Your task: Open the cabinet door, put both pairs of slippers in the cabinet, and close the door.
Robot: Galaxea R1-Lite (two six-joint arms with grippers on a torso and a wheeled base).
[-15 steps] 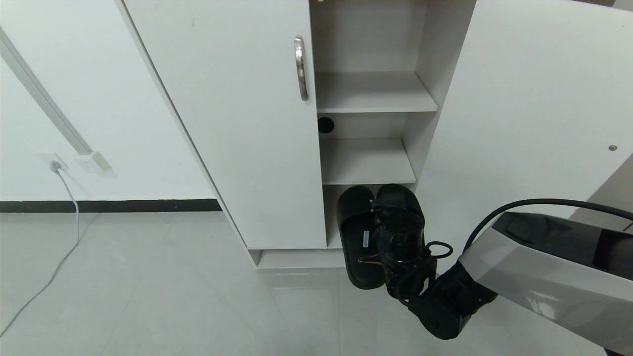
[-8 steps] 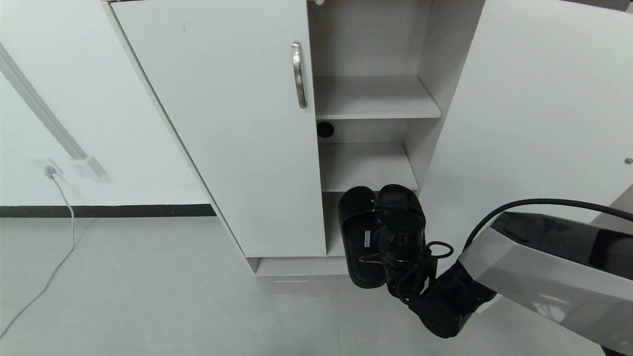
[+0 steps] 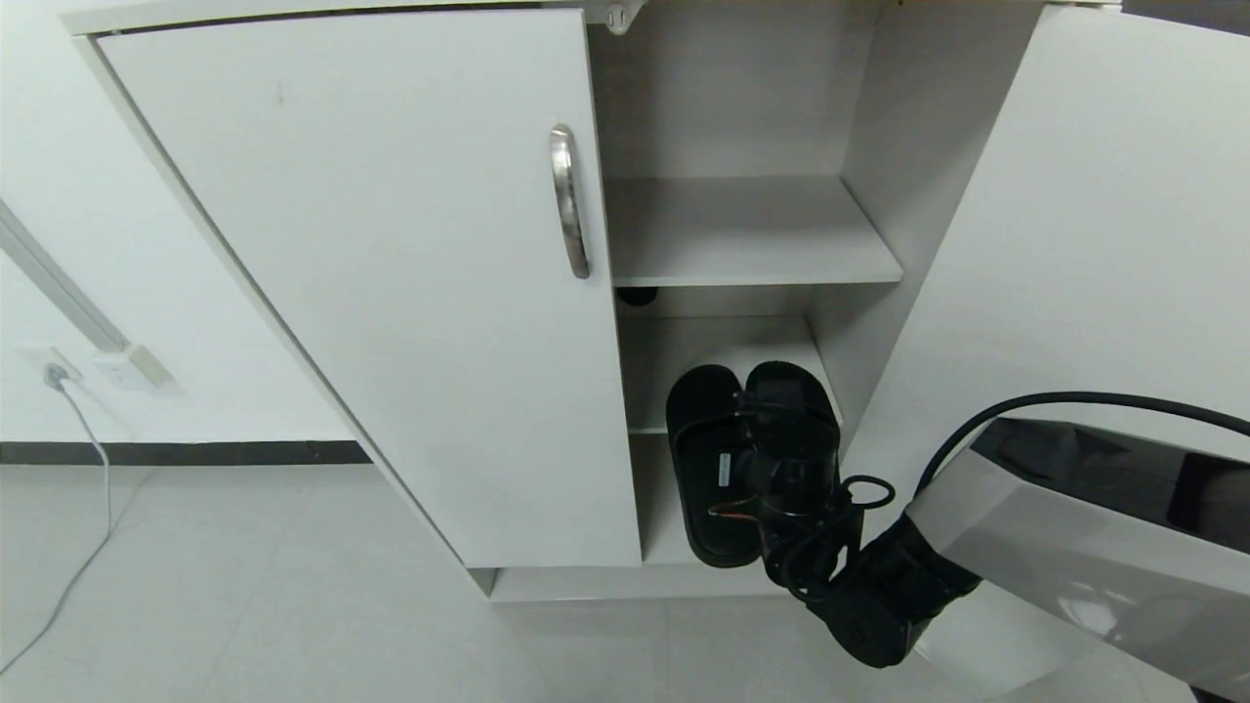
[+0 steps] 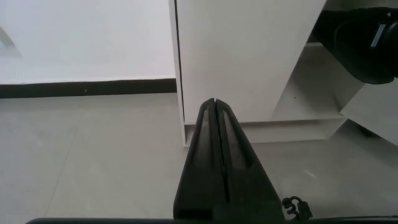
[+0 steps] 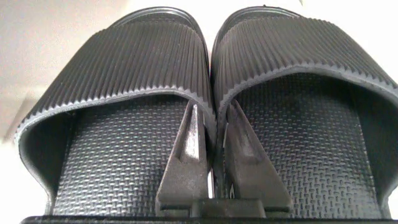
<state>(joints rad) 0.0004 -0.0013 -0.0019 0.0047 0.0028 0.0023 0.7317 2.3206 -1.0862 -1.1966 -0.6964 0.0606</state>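
Observation:
A pair of black slippers (image 3: 718, 459) hangs side by side in front of the white cabinet's open right half. Its toes overlap the front edge of the lower shelf (image 3: 723, 351). My right gripper (image 3: 750, 415) is shut on the two inner strap edges, pinched together. In the right wrist view the fingertips (image 5: 193, 134) clamp those edges between the ribbed straps of the slippers (image 5: 124, 81); the gripper (image 5: 211, 118) itself sits in the middle. My left gripper (image 4: 214, 109) is shut and empty, low over the floor facing the cabinet's base (image 4: 261, 127).
The cabinet's left door (image 3: 391, 273) is closed, with a metal handle (image 3: 569, 200). The open right door (image 3: 1074, 244) stands close beside my right arm. An upper shelf (image 3: 732, 229) is bare. A wall socket with a cable (image 3: 49, 376) is at far left.
The head camera has moved, so the cabinet shows lower and larger. Against the cabinet, the held slippers only seem to have risen from the bottom compartment to the lower shelf's edge.

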